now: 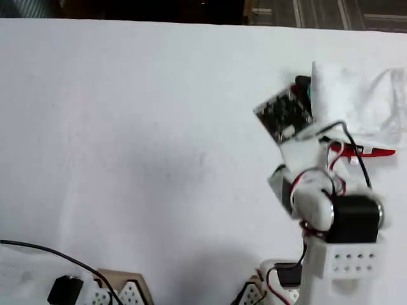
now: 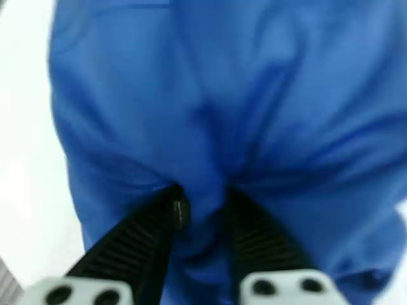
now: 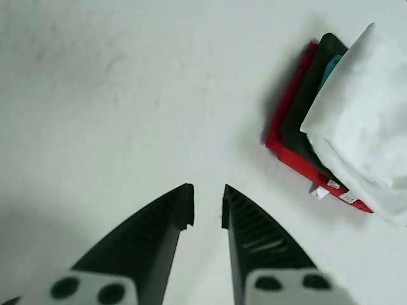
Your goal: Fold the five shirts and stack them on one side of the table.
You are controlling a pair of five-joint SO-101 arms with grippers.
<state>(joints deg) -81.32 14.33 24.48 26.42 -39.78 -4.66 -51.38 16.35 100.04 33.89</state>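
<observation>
A blue shirt (image 2: 222,95) hangs bunched in the left wrist view, and my left gripper (image 2: 203,206) is shut on a fold of its cloth. At the table's right side lies a stack of folded shirts: a white one (image 1: 356,101) on top, a red one (image 1: 375,151) at the bottom. The right wrist view shows the same white shirt (image 3: 362,121) over a teal (image 3: 331,63), a black (image 3: 311,95) and a red shirt (image 3: 286,121). My right gripper (image 3: 208,206) hovers over bare table beside that stack, slightly open with nothing between its fingers. The right arm (image 1: 318,190) stretches toward the stack.
The white table (image 1: 127,127) spreads wide to the left and middle. A black cable (image 1: 57,254) and the arm bases (image 1: 114,289) sit along the near edge. The far edge of the table runs along the top of the high view.
</observation>
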